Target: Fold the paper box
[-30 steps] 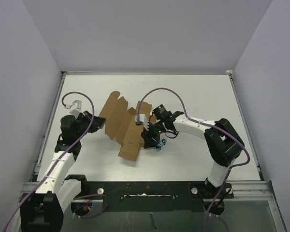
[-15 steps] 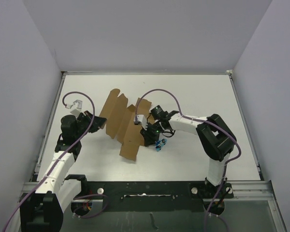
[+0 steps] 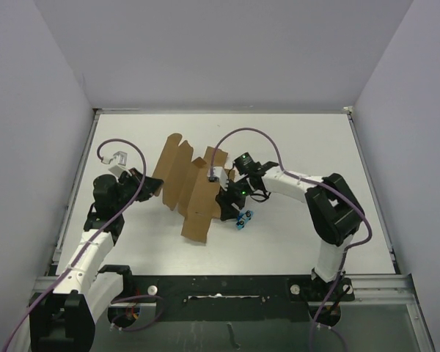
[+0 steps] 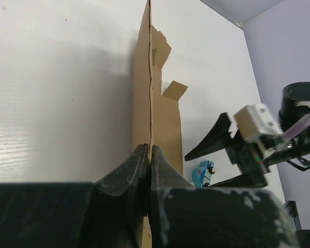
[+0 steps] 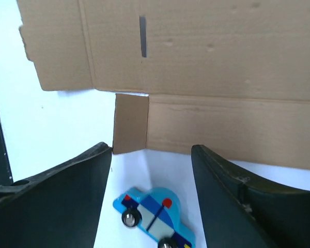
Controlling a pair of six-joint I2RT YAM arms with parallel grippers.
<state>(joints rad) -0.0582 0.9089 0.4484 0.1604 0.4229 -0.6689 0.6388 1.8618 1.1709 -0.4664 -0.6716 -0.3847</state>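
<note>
Now your right tool [image 5: 152, 150] has spread apart again over the toy car [image 5: 152, 217], gripping nothing. Your left tool [image 4: 149, 151] pinches the paper box [image 3: 187, 194] edge on the tabletop [image 3: 301, 139], so folding isn't finished.

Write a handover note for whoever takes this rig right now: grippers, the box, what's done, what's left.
Left gripper: shut on the paper box, pinching its left edge; the sheet looks partly lifted off the table.
Right gripper: open, holding nothing, at the box's right side, above a blue toy car.
Done: the sheet is bent along some creases; no wall is locked and no flap is tucked into a slot.
Left: nearly the whole fold. Raise the walls, tuck the flaps, close the box.
</note>
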